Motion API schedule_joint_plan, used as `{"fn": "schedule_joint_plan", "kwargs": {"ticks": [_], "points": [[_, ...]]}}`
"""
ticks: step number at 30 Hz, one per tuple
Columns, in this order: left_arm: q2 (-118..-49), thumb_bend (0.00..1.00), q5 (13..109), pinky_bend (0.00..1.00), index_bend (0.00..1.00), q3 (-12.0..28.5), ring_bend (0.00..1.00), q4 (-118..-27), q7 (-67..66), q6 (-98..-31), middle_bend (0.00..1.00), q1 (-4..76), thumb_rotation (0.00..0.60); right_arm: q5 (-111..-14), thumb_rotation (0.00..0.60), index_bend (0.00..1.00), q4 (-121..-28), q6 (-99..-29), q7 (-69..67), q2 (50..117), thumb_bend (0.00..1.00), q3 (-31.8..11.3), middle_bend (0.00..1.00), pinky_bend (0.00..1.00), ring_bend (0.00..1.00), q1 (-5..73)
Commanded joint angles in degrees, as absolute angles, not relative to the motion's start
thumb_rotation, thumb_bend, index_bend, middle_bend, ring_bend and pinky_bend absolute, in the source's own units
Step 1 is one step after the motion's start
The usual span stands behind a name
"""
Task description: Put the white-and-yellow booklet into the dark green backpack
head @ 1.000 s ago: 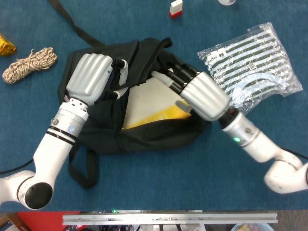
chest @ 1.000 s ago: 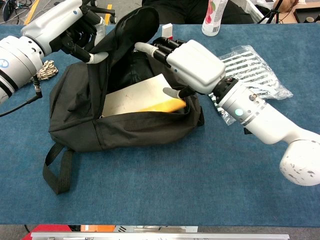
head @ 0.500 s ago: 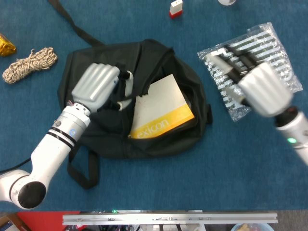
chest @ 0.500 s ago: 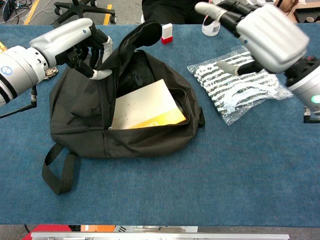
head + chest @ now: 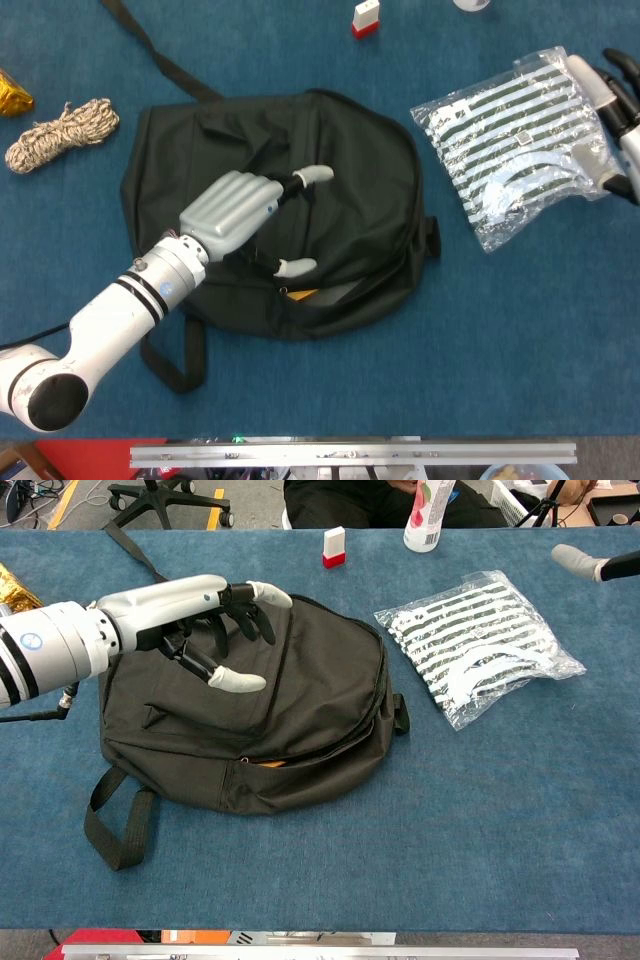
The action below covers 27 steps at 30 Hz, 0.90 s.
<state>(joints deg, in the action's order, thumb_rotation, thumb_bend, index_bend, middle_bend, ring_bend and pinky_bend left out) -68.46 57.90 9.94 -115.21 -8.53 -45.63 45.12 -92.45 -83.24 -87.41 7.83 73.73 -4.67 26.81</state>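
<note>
The dark green backpack (image 5: 350, 190) (image 5: 320, 680) lies flat mid-table with its flap down. Only a thin yellow sliver of the booklet (image 5: 301, 294) (image 5: 268, 764) shows through the zipper gap at the front; the rest is hidden inside. My left hand (image 5: 238, 210) (image 5: 195, 615) is over the backpack's left half, fingers spread, holding nothing. My right hand (image 5: 620, 105) shows only at the right edge beside the plastic bag, fingers apart and empty; in the chest view just a fingertip (image 5: 575, 559) of it appears.
A clear plastic bag with a striped item (image 5: 515, 140) (image 5: 475, 645) lies right of the backpack. A rope coil (image 5: 60, 132) and a gold wrapper (image 5: 12, 92) sit far left. A red-and-white box (image 5: 334, 547) and a bottle (image 5: 428, 515) stand behind. A strap loop (image 5: 115, 820) trails front left.
My left hand let go of the flap, which dropped over the booklet, and now spreads over the backpack. The right hand drew away to the far right edge.
</note>
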Motion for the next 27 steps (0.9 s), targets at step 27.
{"fn": "schedule_joint_plan", "kwargs": {"ticks": [27], "points": [[-68.0,0.17,72.7,0.38,0.31,-1.9,0.26,-99.2,-3.6,-81.3,0.32,18.1,0.600,-86.9,0.600,0.46,-90.7,-82.7,6.2,59.4,0.28,2.3,0.48,0.47,0.34,13.7]]}}
